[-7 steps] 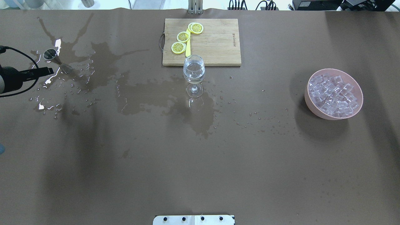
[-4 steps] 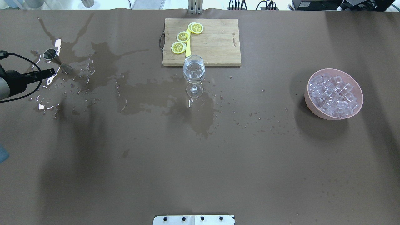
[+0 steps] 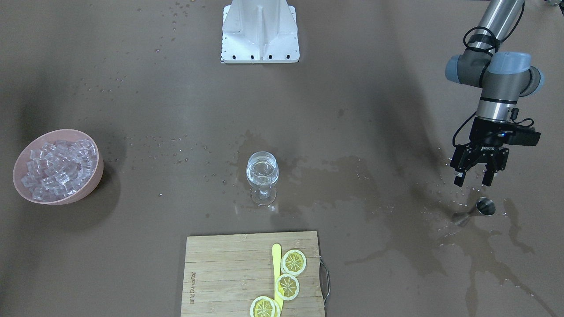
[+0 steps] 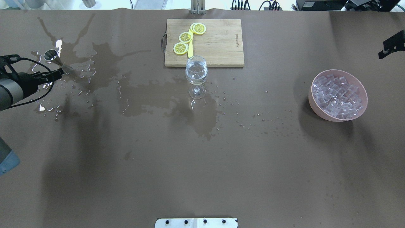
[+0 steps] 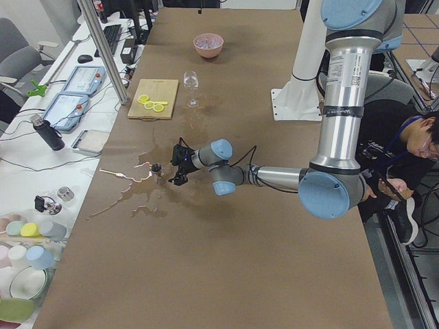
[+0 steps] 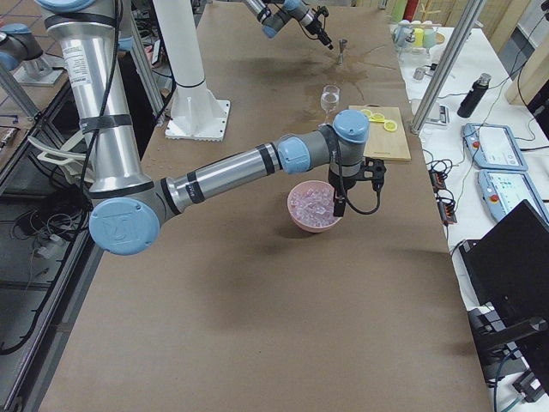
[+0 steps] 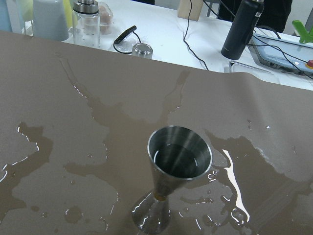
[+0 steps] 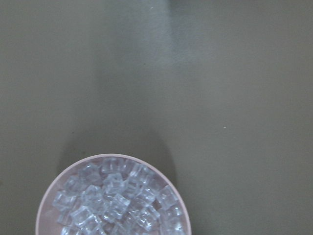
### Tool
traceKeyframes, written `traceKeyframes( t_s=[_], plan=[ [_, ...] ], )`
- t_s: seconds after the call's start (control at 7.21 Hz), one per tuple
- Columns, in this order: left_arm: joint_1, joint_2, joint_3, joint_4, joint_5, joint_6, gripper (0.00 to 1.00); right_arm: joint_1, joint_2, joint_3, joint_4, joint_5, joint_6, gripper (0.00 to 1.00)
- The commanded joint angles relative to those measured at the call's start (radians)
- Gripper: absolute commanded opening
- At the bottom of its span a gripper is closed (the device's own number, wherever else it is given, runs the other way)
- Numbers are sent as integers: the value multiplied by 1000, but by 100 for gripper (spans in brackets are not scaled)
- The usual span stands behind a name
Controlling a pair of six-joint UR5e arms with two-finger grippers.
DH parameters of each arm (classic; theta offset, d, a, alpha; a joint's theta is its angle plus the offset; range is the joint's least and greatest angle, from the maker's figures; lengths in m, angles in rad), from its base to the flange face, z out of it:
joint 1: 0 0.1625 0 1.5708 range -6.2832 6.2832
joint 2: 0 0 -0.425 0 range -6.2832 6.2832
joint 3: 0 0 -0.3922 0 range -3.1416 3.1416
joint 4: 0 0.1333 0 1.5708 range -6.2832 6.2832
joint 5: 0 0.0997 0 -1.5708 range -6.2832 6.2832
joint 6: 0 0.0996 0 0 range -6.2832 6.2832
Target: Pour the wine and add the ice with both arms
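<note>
The pouring part is judged done: a measure of clear wine [image 3: 262,172] is seen in the stemmed glass [image 3: 262,176] standing upright mid-tabletop [image 3: 352,110], and the steel jigger [image 3: 486,206] is set down upright among wet spill patches [image 3: 352,176], though with a good deal of liquid shown in its cup by the left wrist view. The left pincer [image 3: 473,181] is held just beside the jigger, jaws apart and nothing gripped. The ice [image 3: 59,167] is heaped in the pink bowl [image 3: 90,188], well apart from the glass; no cube can be made out in the glass, though clear ice in clear liquid would be hard to detect. The ice step is therefore judged to be left. The right pincer [image 6: 339,204] is hung point-down over the bowl, but it is shown properly only in the side view, its jaws wide apart; its fingers are absent from its own wrist view, where the bowl is cut off by the lower edge.
</note>
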Motion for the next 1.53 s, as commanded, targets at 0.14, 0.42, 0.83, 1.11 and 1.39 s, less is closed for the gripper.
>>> traceKeyframes(
  t_s=[0.14, 0.42, 0.83, 1.11, 1.39],
  plan=[
    [22, -56, 63, 0, 62, 14, 98, -164, 65, 0, 10, -43, 137, 100],
    [27, -69, 85, -2, 64, 14, 97, -198, 52, -14, 57, -63, 133, 100],
    [30, -70, 104, -17, 63, 61, 97, -244, 80, -170, 139, -105, 131, 100],
    [32, -84, 135, -38, 63, 61, 97, -255, 95, -303, 286, -103, 149, 100],
    [32, -92, 143, -49, 63, 61, 97, -270, 92, -307, 288, -99, 185, 100]
  ],
)
